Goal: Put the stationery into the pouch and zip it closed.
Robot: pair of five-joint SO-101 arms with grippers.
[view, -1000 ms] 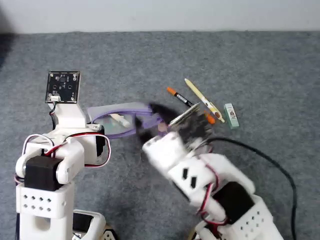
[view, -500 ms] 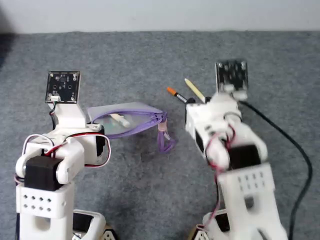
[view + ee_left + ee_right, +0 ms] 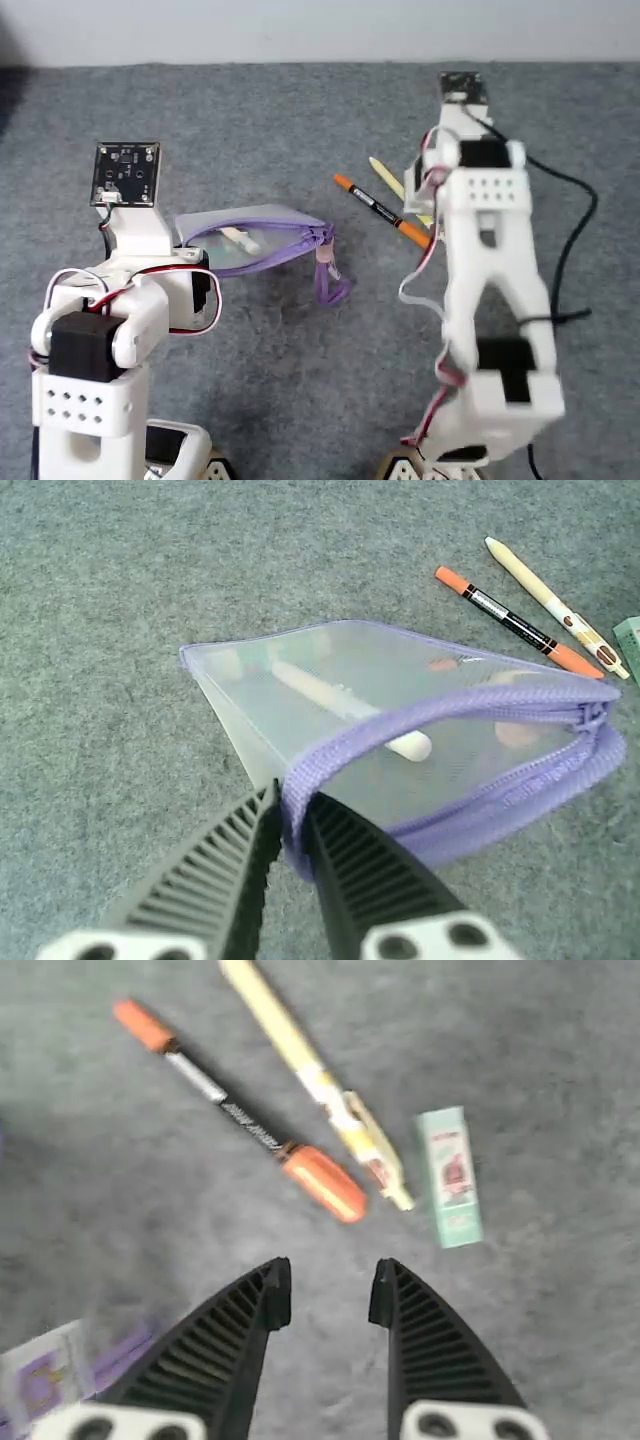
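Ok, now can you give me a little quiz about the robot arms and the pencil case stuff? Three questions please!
1. True or false: the left gripper is shut on the rim of the purple pouch.
2. What colour is the small box beside the cream pen? A green, B red, C black.
3. Fill in: ___ stationery things lie outside the pouch, near the open right gripper.
Key: 1 true. 2 A. 3 three: the orange marker, the cream pen and the small box.
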